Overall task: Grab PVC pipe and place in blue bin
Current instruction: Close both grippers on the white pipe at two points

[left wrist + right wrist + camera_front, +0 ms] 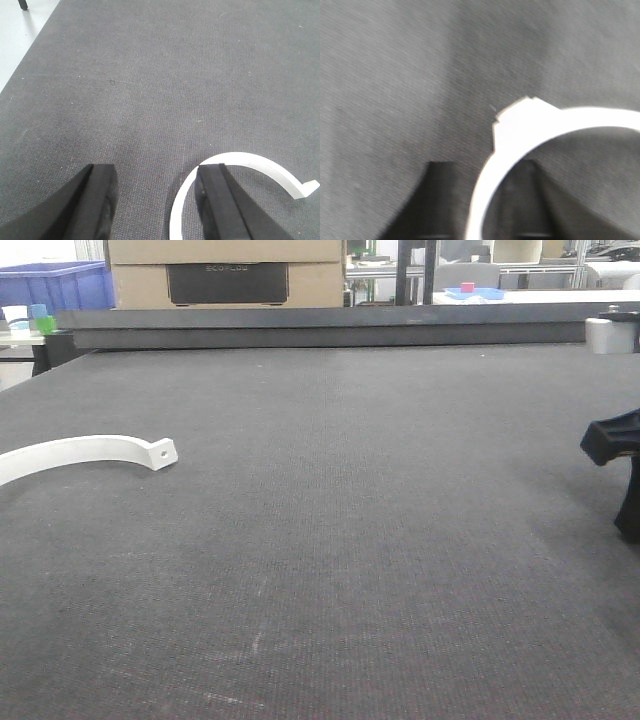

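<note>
White and slim, the PVC pipe (pixel 90 452) lies flat on the counter (pixel 350 540) in a long arc. Its flattened, squared-off end is pierced by a small hole. The left end effector (pixel 157 172) is right at it, black fingers (pixel 97 200) spread wide and empty, with the arc curling behind one finger. Far beyond stand a blue bin (pixel 55 285) and a cardboard box (pixel 225 270) whose dark label is too faint to read. The counter's grey mat is finely woven. The right end effector (pixel 485 170) is blurred. A second white curved piece (pixel 520 135) crosses its fingers, and I cannot tell whether it grips it.
</note>
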You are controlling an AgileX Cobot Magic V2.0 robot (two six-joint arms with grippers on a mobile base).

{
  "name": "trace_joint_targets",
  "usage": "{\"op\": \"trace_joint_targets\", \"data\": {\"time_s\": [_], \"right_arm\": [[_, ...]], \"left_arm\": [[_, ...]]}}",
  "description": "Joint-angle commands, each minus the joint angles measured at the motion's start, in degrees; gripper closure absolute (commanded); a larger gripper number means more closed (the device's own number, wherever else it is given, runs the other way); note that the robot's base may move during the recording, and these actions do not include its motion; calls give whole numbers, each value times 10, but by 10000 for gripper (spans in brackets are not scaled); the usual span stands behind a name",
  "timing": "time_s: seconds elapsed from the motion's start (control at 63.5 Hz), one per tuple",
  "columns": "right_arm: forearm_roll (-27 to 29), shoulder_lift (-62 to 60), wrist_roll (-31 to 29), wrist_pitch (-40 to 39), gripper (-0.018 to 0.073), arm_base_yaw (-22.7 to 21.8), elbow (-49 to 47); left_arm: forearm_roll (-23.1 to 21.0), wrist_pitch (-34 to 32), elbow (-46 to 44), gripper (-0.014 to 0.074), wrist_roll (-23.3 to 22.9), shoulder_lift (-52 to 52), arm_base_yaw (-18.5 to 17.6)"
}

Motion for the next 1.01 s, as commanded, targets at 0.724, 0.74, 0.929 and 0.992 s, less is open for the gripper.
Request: {"op": "trace_joint_targets", "data": {"time_s": [0.724, 0.74, 0.929, 0.992], "right_arm": [[21, -166, 0, 52, 727, 3, -56], [22, -177, 0, 52, 727, 3, -58], [41, -259, 0, 54, 727, 3, -66], [45, -284, 0, 54, 727, 3, -66]], "left_arm": [[-22, 63, -4, 316, 28, 22, -1], [-23, 65, -4, 316, 28, 24, -1], [-23, 85, -5, 316, 49, 55, -39], [-23, 79, -11, 316, 55, 66, -54]]}}
